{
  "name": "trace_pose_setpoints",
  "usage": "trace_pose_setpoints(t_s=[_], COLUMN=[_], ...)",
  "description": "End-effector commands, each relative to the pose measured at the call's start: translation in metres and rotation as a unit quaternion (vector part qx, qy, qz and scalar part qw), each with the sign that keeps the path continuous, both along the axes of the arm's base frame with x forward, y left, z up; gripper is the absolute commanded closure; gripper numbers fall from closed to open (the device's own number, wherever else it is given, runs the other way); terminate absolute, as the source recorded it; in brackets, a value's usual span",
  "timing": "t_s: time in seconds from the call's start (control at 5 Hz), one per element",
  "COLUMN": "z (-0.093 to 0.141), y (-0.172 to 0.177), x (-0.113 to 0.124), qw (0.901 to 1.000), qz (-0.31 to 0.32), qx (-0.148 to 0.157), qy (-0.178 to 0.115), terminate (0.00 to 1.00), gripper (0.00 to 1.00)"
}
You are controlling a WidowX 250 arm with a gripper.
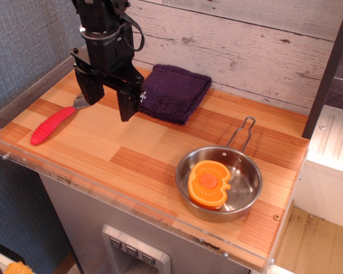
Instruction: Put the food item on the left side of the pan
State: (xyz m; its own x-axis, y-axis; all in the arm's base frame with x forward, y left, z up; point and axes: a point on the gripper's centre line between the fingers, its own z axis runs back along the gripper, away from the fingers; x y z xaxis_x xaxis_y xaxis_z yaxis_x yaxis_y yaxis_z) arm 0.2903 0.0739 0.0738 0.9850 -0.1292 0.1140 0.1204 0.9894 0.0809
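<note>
Orange food item [208, 184] lay inside pan [219, 182]; probably light, rigid, slippery; grip rounded edges. Claw [108, 96] wide, empty.

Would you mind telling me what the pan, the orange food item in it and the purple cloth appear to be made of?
The pan looks like polished stainless steel: mirror-like, reflective walls. The food item seems moulded plastic: uniform orange with a slight sheen. The purple cloth appears to be terry or knit fabric: fuzzy, matte, folded texture.
</note>
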Motion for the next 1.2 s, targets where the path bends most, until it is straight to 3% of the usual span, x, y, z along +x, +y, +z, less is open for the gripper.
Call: trace_pose_setpoints(t_s=[0.0, 0.4, 0.6, 0.8, 1.0], z=[0.0, 0.006, 0.008, 0.002, -0.006], y=[0.0, -0.077, -0.113, -0.141, -0.159], x=[0.0, -0.008, -0.014, -0.016, -0.018], qw=[1.0, 0.9936, 0.9873, 0.9805, 0.9767], qz=[0.0, -0.106, -0.148, -0.184, -0.204], qx=[0.0, -0.011, -0.037, -0.059, -0.061], qy=[0.0, -0.037, -0.045, -0.038, -0.024], terminate=[0.0, 0.0, 0.0, 0.0, 0.0], gripper=[0.0, 0.0, 0.0, 0.0, 0.0])
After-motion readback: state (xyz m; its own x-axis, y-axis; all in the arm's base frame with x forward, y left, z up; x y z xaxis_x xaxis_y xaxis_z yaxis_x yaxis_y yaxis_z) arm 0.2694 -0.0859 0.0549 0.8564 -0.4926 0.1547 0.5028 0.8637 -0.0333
